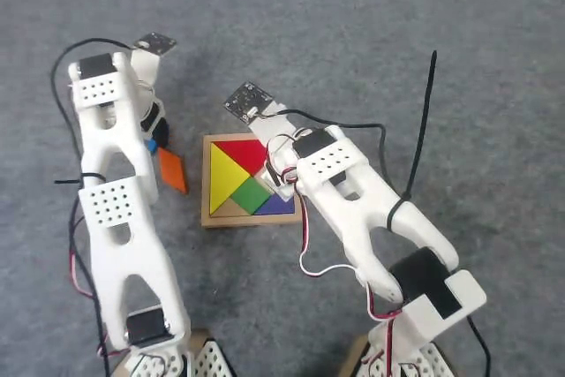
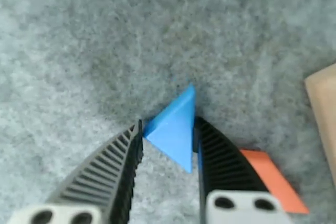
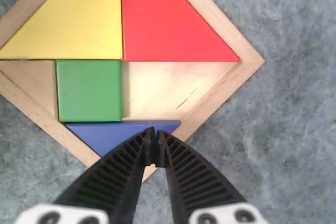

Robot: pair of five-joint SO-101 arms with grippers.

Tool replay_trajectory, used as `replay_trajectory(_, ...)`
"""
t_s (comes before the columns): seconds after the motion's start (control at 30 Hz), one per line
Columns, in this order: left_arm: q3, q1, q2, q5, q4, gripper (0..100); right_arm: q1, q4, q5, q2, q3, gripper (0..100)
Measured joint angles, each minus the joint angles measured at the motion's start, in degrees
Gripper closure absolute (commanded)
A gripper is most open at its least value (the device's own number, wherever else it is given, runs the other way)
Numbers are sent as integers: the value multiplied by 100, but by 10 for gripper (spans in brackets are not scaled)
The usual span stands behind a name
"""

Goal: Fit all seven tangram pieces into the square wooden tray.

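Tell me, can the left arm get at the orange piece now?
Probably not yet: the left gripper is closing on the blue triangle. The orange piece lies uncovered on the carpet just beside it.

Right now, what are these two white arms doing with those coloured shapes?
They are filling a tangram puzzle. The left hand is closing on a light blue triangle out on the grey carpet, with an orange piece lying next to it. The right hand is shut, poised at the dark blue triangle in the wooden tray. The tray also holds a yellow triangle, a red triangle and a green square; bare wood shows where pieces are missing.
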Motion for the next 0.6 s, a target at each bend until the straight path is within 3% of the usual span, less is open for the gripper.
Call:
replay_trajectory(0.27, -9, 0, 35, 0, 18, 942, 0, 0, 0, 0, 0, 990)
replay_trajectory(0.6, -9, 0, 35, 0, 18, 945, 0, 0, 0, 0, 0, 990)
